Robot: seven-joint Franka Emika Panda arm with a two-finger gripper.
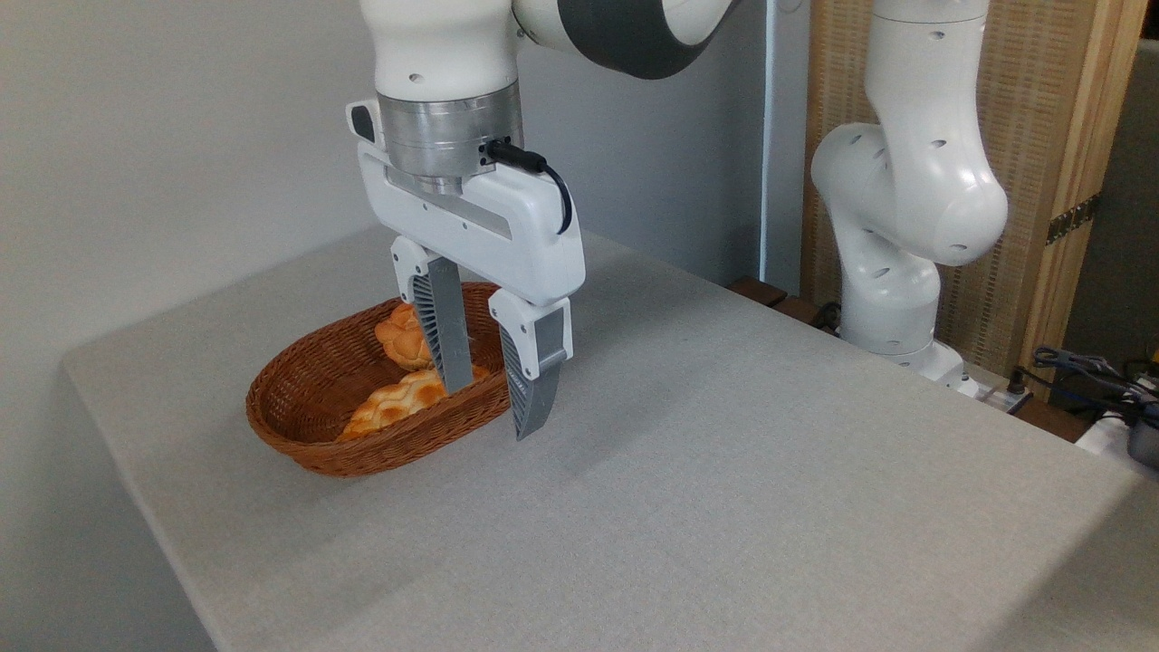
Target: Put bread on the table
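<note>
Pincer [493, 407] of white Panda arm, left of frame centre, grey ribbed fingers [534, 385] spread apart, gripping nothing. One finger in front of basket's right end, other just outside its rim, low over bench. Small round golden-orange bun with knobbly top [403, 337] inside brown oval wicker basket [299, 426], toward far side, partly hidden behind finger. Longer flat braided golden loaf [394, 403] beside it, nearer the front. Light grey fabric-like bench [724, 471] under basket, filling lower frame.
</note>
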